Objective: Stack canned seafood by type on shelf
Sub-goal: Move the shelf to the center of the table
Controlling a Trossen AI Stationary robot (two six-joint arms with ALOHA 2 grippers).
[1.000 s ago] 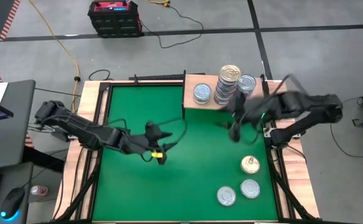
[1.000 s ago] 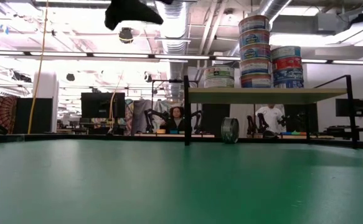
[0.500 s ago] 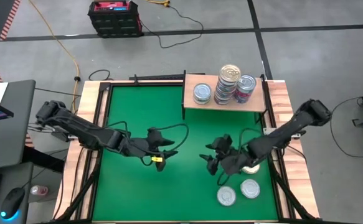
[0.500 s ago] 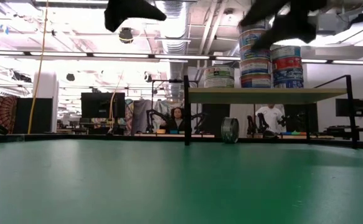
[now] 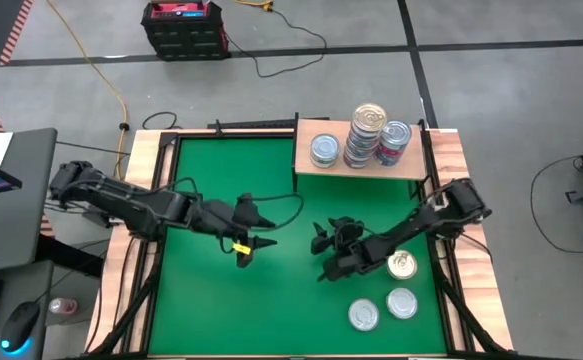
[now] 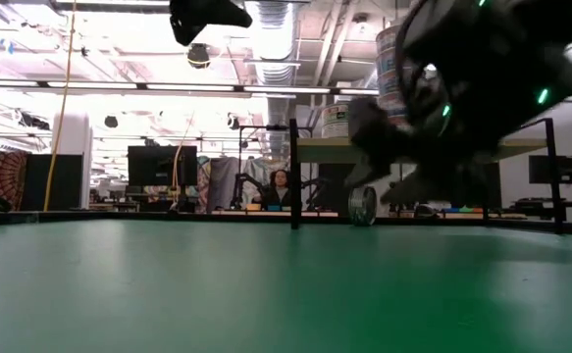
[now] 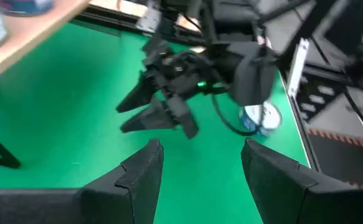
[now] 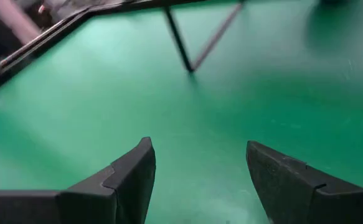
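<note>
The shelf [image 5: 356, 162] stands at the table's far right and carries canned seafood: a single silver tin [image 5: 324, 150], a tall stack [image 5: 368, 133] and a shorter stack [image 5: 396, 141]. Three loose tins rest flat on the green table near the right front: a gold one [image 5: 402, 264] and two silver ones [image 5: 401, 302] [image 5: 363, 315]. Under the shelf one tin stands on its edge [image 6: 362, 206]. My right gripper [image 5: 322, 254] hangs open low over the table, just left of the gold tin, and holds nothing. My left gripper [image 5: 258, 241] is open and empty above the table's middle.
A black border [image 5: 458, 160] frames the green table. The shelf's thin black legs [image 8: 180, 42] stand on the mat ahead of my right gripper. Bare green mat [image 5: 221, 310] covers the left and near-middle of the table. People sit in the room beyond the table [image 6: 278, 186].
My right gripper has come away from the shelf, dropped steeply and swung toward the table's near edge and middle, rolling as it went. It now hangs low beside the loose tins, open as before. The tins have stayed where they were.
</note>
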